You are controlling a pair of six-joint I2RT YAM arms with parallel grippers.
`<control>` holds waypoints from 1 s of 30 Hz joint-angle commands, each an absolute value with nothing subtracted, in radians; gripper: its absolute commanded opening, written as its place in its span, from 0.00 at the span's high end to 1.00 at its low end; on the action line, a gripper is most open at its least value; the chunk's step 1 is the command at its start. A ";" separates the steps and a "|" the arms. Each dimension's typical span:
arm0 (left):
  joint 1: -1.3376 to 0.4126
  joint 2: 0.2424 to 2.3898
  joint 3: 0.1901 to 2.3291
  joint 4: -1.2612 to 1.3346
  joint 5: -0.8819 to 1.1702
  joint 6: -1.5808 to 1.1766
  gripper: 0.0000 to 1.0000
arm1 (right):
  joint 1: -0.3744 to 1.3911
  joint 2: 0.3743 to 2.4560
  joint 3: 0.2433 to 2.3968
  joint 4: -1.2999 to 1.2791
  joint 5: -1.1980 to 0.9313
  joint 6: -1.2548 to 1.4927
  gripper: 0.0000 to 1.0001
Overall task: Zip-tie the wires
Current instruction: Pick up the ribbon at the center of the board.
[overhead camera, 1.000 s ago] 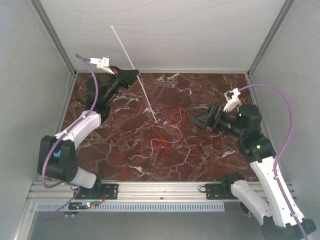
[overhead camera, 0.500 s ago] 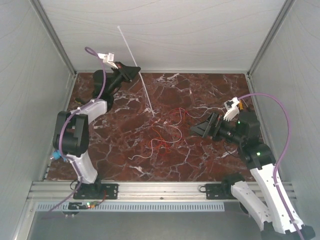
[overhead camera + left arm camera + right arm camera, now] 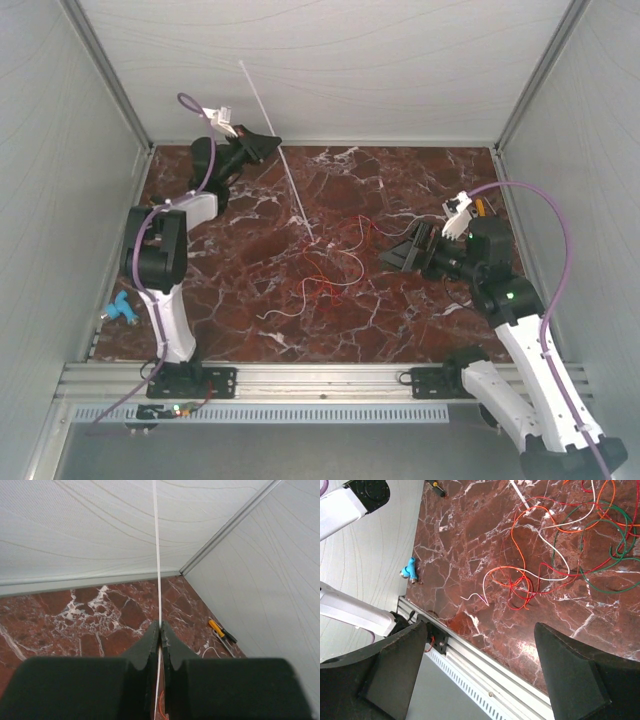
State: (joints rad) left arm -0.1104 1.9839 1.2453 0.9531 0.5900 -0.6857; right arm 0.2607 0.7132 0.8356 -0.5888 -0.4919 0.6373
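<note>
Left arm [image 3: 160, 250] stretched to the tabletop's [image 3: 400, 180] far-left corner, left fingers [image 3: 152, 641] clenched on the zip tie [image 3: 292, 190], which slants down to the wires [image 3: 330, 265] at centre; right arm [image 3: 515, 315] raised near the right edge, right fingers [image 3: 570, 665] released, spread wide.

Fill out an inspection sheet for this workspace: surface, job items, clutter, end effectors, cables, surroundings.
Surface: red-brown marble tabletop, no spill or damage seen.
Job's things: wires in a loose, unbundled tangle mid-table (red, orange, white, green). The zip tie is lifted and slanted, with its lower end at the tangle's far edge.
Clutter: blue object at the left edge; yellow-handled tool by the right wall.
Grippers: left end effector shut on the zip tie; right end effector open and empty, to the right of the wires.
Cables: purple cables loop off each arm, apart from the wires.
Surroundings: pale panel walls; aluminium rail at the near edge.
</note>
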 commanded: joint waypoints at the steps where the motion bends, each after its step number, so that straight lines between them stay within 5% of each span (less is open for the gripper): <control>1: -0.118 1.971 1.207 1.077 0.654 -0.706 1.00 | 0.244 0.718 0.868 -0.587 -0.509 0.617 0.13; 14: -0.171 1.866 0.961 1.190 0.495 -0.660 1.00 | 0.184 0.659 0.801 -0.619 -0.473 0.689 0.13; 30: -0.224 1.900 0.940 1.269 0.275 -0.577 1.00 | 0.182 0.591 0.776 -0.618 -0.459 0.745 0.14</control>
State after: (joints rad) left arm -0.2024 1.8851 0.9329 1.1393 0.3199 -0.6170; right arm 0.1867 0.6094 0.7803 -0.6174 -0.4667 0.7261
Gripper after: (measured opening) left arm 0.003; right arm 0.863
